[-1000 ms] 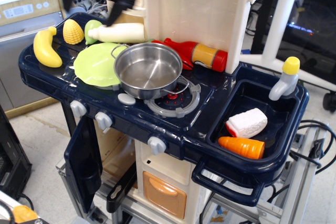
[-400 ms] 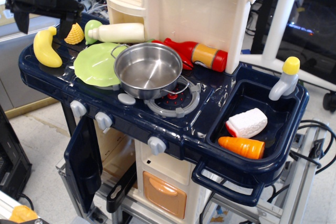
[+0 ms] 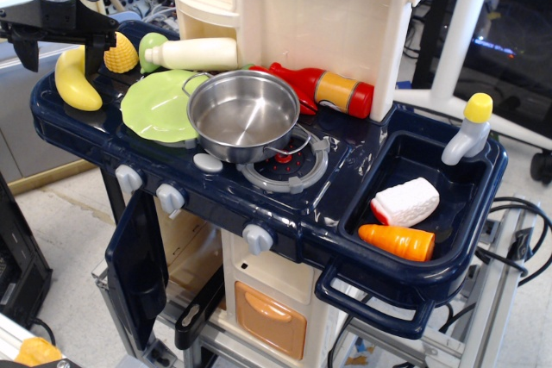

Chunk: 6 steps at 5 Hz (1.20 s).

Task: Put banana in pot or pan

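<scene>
Approach step | open gripper (image 3: pixel 57 40) poised over toy banana (image 3: pixel 76 80) | next: descend, grasp, carry to steel pot (image 3: pixel 243 114)

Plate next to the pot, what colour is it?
The plate is lime green, seen best in the only camera view, touching the pot.

A big toy kitchen with a dark blue plastic top (image 3: pixel 285 213) and a cream plastic back wall (image 3: pixel 319 23) stands on a light speckled floor (image 3: pixel 69 239). A grey metal cabinet (image 3: pixel 21 118) is on the left. Behind on the right are a white pole (image 3: pixel 457 32) and black cables (image 3: pixel 517 213).
</scene>
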### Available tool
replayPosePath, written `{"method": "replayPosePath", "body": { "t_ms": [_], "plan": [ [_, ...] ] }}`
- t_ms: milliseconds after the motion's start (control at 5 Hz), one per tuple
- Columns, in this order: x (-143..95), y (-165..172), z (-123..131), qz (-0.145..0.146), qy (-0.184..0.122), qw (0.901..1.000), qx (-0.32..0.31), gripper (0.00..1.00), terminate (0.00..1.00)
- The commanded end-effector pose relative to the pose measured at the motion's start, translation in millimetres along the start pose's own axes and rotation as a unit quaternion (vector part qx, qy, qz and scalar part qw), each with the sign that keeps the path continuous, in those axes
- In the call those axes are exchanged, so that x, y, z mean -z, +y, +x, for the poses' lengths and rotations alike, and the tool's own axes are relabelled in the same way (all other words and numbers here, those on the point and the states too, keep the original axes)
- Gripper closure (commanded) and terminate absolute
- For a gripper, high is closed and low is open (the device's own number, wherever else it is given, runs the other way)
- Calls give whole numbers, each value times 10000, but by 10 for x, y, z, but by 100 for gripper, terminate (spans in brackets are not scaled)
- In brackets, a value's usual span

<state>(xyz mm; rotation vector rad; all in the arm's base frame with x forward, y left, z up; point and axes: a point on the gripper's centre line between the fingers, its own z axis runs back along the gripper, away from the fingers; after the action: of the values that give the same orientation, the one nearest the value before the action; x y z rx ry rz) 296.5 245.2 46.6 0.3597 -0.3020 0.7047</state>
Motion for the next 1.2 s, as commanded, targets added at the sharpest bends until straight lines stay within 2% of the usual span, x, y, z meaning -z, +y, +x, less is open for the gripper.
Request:
{"method": "replayPosePath", "body": {
  "t_ms": [0, 200, 400, 600, 800, 1000],
  "plan": [
    [34, 80, 136, -246, -130, 9989, -370, 100, 0],
    [64, 67, 120, -337, -81, 9979, -541, 100, 0],
    [-78, 120, 125, -193, -21, 9986, -498, 100, 0],
    [-483, 115, 165, 93, 170, 9986, -482, 100, 0],
    [-892, -153, 28, 434, 217, 9944, -937, 100, 0],
    [-1257, -462, -162, 578, 346, 9888, -1335, 100, 0]
  ]
}}
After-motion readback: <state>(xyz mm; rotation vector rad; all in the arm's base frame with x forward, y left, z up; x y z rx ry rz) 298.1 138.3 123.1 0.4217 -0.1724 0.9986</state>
